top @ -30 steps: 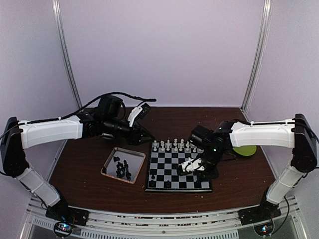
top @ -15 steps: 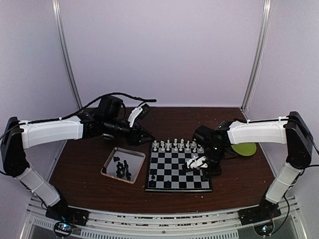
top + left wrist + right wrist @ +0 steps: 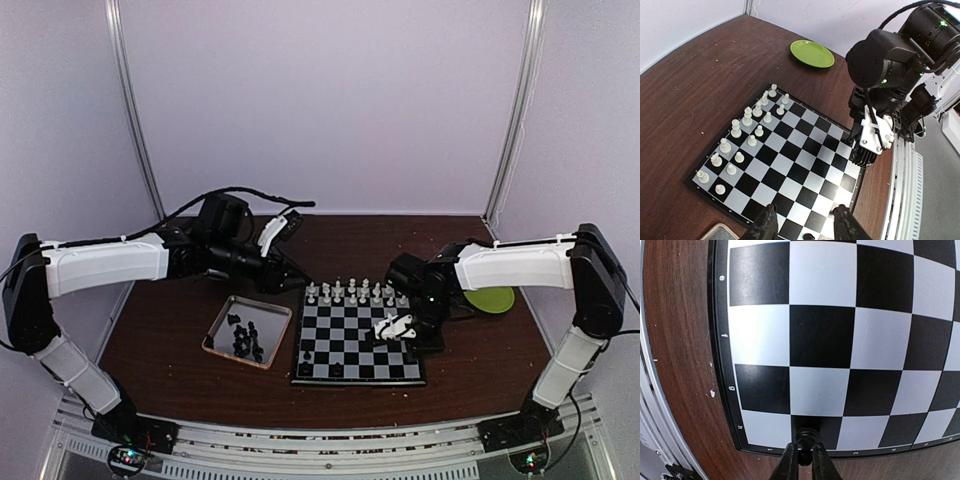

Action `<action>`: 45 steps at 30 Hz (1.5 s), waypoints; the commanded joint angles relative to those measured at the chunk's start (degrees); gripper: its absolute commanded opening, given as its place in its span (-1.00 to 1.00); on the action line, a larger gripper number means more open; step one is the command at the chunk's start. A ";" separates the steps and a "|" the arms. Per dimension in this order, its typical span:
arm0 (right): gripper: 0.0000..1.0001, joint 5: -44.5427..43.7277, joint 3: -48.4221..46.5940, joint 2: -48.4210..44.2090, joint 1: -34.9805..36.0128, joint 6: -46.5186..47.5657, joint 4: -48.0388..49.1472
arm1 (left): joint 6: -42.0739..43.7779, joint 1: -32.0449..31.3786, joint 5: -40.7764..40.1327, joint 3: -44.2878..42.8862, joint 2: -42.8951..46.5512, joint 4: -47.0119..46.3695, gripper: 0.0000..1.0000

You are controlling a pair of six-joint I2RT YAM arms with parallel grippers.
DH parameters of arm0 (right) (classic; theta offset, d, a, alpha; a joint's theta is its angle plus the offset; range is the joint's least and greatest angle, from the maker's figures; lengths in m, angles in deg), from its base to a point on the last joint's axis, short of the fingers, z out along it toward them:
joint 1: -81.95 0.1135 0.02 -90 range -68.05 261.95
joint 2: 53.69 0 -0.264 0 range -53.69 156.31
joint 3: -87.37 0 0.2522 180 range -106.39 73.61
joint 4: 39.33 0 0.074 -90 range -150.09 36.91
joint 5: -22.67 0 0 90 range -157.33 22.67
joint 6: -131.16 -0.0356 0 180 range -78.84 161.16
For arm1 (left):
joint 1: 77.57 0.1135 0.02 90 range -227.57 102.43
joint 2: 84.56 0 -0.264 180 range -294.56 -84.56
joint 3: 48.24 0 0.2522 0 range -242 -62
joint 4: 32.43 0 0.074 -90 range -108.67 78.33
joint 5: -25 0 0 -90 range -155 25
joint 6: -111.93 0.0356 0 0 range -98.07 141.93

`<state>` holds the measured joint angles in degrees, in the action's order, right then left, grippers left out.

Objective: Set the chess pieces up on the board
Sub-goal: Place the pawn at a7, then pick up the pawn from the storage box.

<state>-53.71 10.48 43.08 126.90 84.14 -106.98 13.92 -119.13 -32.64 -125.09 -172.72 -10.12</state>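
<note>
Pinching a black piece [image 3: 804,434] at the board's [image 3: 820,335] 4 o'clock rim, right jaws could topple it on release; left jaws gape, seemingly empty.

The top camera looks steeply down from the near side, the board [image 3: 358,342] toward 6 o'clock. Left wrist sees the whole board obliquely from afar; right wrist hangs close above its border.

Black chess pieces [image 3: 245,335] in metal tray [image 3: 214,328] too small to identify, black piece [image 3: 804,436] half hidden between right gripper [image 3: 804,452] fingers
</note>
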 commanded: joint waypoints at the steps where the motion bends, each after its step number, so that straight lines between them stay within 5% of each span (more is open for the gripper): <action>1: -0.75 -1.22 -0.24 0.35 -0.29 -0.92 0.52 | -0.33 0.32 0.59 0.38 -0.49 -2.78 -0.21; 14: -0.55 0.39 -0.97 -3.26 -0.30 -1.31 -0.87 | -0.47 0.34 -2.58 -0.55 -0.10 -0.26 -0.21; 22: -0.50 13.47 -4.50 -14.17 -3.69 -1.39 -6.15 | -1.90 0.25 -16.57 0.34 5.45 15.83 -0.23; 29: -0.50 28.06 -0.65 -18.08 -10.06 -3.40 0.10 | -4.34 0.25 -32.79 2.30 10.13 32.90 -0.28; 37: -0.53 24.78 2.10 -18.69 -10.94 -5.55 4.41 | -10.42 1.13 -41.92 3.53 8.46 41.82 -0.35; 45: -0.53 20.49 3.86 -19.57 -10.94 -4.38 4.91 | -12.24 3.62 -40.54 3.30 1.87 45.34 -0.48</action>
<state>-31.08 13.25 25.24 116.19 79.53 -103.37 3.71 -116.11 -71.85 -121.92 -168.30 32.55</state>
